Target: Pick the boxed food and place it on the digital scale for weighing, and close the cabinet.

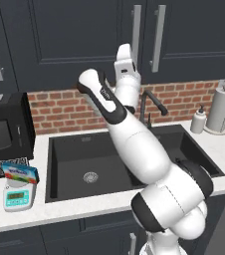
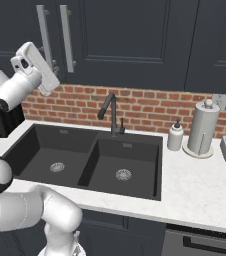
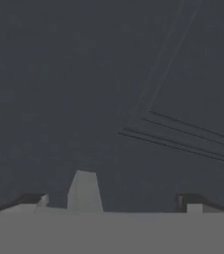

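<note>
Beside the sink, boxed food rests atop the digital scale.

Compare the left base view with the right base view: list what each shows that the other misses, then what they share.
Left base view: the boxed food lying on the digital scale, beside a black microwave. Right base view: the right basin's drain. Both: the faucet, soap dispenser, paper towel roll and the cabinet, doors shut.

text: none legible | boxed food: white lettering blurred | digital scale: display unreadable
</note>
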Available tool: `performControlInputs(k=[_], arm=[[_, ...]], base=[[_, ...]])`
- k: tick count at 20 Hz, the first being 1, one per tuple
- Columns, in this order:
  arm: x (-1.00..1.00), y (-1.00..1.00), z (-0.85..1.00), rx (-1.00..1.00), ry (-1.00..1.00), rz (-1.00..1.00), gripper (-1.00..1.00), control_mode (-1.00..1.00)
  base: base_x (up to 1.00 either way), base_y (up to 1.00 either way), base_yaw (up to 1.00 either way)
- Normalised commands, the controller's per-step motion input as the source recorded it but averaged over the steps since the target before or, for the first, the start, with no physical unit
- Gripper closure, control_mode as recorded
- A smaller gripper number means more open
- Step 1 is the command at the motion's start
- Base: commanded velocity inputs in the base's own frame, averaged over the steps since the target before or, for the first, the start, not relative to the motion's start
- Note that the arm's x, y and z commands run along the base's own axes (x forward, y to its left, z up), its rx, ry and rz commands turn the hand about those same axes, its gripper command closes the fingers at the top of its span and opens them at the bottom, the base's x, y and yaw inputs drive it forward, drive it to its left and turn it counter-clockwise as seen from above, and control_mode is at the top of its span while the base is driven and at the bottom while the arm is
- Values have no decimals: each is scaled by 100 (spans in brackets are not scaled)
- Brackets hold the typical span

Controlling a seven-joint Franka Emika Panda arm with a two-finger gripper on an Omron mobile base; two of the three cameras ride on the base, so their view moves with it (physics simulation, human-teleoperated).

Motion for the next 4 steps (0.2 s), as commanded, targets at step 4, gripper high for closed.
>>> performControlInputs(k=[4], arm=[[71, 0, -1, 8, -15, -12, -100, -100]], base=[[0, 0, 0]])
